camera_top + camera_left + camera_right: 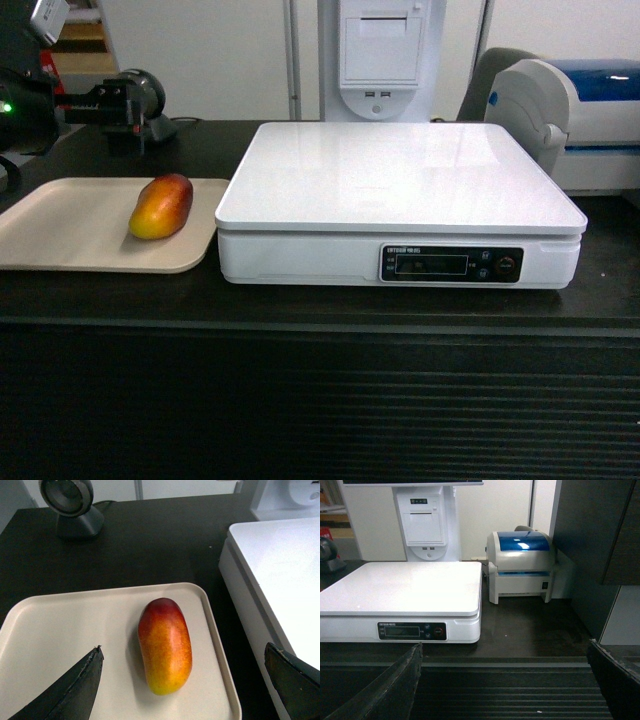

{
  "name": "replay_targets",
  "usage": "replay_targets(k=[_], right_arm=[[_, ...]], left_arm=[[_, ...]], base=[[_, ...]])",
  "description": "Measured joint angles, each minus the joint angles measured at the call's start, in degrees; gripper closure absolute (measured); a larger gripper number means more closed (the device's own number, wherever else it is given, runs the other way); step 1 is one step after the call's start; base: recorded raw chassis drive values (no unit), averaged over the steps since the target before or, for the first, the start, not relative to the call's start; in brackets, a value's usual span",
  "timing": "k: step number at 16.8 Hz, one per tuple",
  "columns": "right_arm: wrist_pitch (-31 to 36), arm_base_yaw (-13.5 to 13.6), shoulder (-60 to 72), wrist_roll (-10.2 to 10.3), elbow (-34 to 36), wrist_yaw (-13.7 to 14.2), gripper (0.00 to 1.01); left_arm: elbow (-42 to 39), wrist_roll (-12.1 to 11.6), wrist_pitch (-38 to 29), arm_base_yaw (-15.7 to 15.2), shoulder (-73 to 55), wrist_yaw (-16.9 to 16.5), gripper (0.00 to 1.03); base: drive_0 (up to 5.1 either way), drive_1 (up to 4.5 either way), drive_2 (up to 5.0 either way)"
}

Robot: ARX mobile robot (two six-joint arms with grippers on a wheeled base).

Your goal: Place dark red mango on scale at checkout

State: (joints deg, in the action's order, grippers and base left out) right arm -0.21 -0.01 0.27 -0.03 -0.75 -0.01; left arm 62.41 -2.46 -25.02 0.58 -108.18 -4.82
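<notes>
Above the flat beige tray [60, 625], the left gripper [182, 680] hangs with its dark fingers [75, 690] spread wide and empty, the smooth oval dark red mango [165, 645] lying on the tray between them, touched by neither, red end pointing away toward a grey round-headed device [70, 505] on the counter. Just beside the tray's right edge sits the large white square scale [400, 180] with its glossy platform and black display panel [450, 264], both resting on the long black checkout [320, 400] with the ribbed front. Facing the counter's front, the right gripper [505, 685] is likewise wide apart and holds nothing, with a white and blue printer [521, 565] to the right of the scale.
</notes>
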Motion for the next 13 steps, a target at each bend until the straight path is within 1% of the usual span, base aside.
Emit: replay_targets(k=[1, 5, 6, 9, 11, 13], right_arm=[[0.0, 0.0, 0.0, 0.0, 0.0, 0.0, 0.03], [0.0, 0.0, 0.0, 0.0, 0.0, 0.0, 0.03], [0.0, 0.0, 0.0, 0.0, 0.0, 0.0, 0.03], [0.0, 0.0, 0.0, 0.0, 0.0, 0.0, 0.03], [0.0, 0.0, 0.0, 0.0, 0.0, 0.0, 0.03], [0.0, 0.0, 0.0, 0.0, 0.0, 0.0, 0.03]], left_arm=[[2.3, 0.5, 1.8, -0.2, -1.6, 0.1, 0.05], [11.6, 0.5, 8.0, -0.2, -8.7, 0.4, 0.05], [13.7, 0.5, 9.7, -0.2, -10.6, 1.0, 0.05], [18.7, 0.8, 14.6, -0.2, -15.3, 1.4, 0.05], [21.9, 0.8, 16.7, -0.2, -17.3, 1.8, 0.05], [23.6, 1.0, 18.2, -0.2, -18.7, 1.4, 0.05]], base=[[0.0, 0.00, 0.0], [0.0, 0.00, 0.0], [0.0, 0.00, 0.0], [0.0, 0.00, 0.0], [0.0, 0.00, 0.0], [0.0, 0.00, 0.0]])
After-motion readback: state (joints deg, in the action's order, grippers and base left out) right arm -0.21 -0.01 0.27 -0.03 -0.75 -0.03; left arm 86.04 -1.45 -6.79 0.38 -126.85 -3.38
